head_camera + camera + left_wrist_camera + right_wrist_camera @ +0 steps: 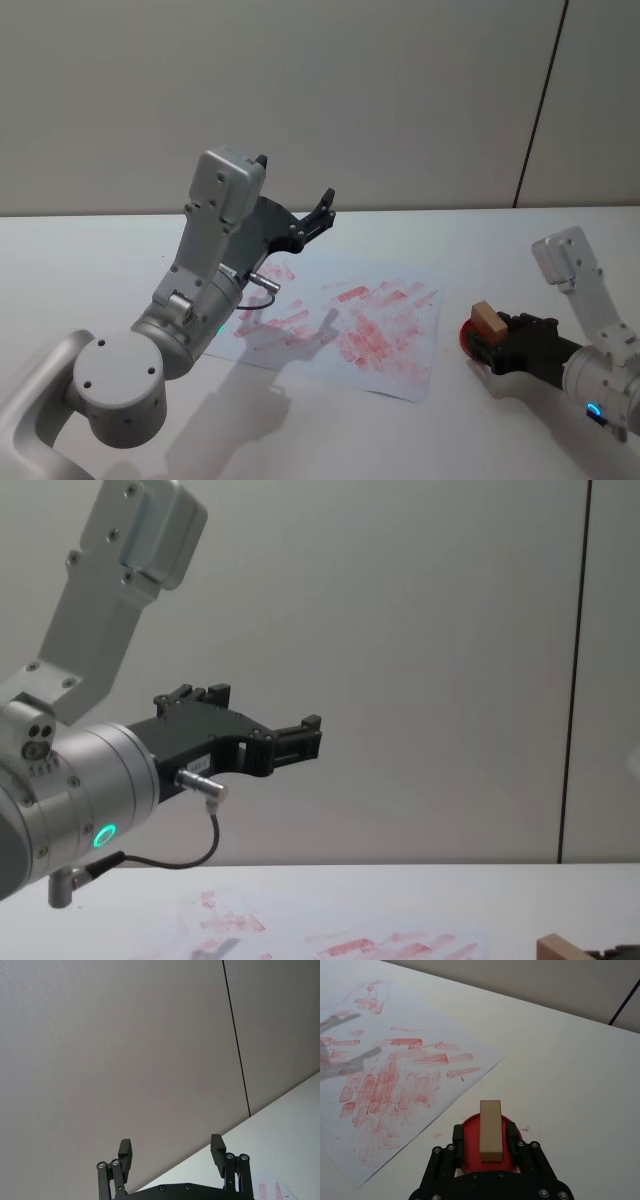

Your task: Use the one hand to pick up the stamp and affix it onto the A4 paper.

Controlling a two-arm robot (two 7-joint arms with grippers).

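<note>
The right tool (491,1142) is pinching the stamp (490,1130) over a red ink pad (468,1132) on the counter (580,1075). The A4 paper (395,1075) is lying just to its left (stamp's long side pointing away). The left tool (300,200) is hanging spread, high up.

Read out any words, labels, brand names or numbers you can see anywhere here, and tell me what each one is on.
No text here can be read.
Red prints on the A4 paper: smudged rectangular blocks, no letters legible.
Small pale label on the left gripper body, seen from the chest: too small to read.
The stamp, between the right gripper fingers over a red ink pad, shows bare wood.
</note>
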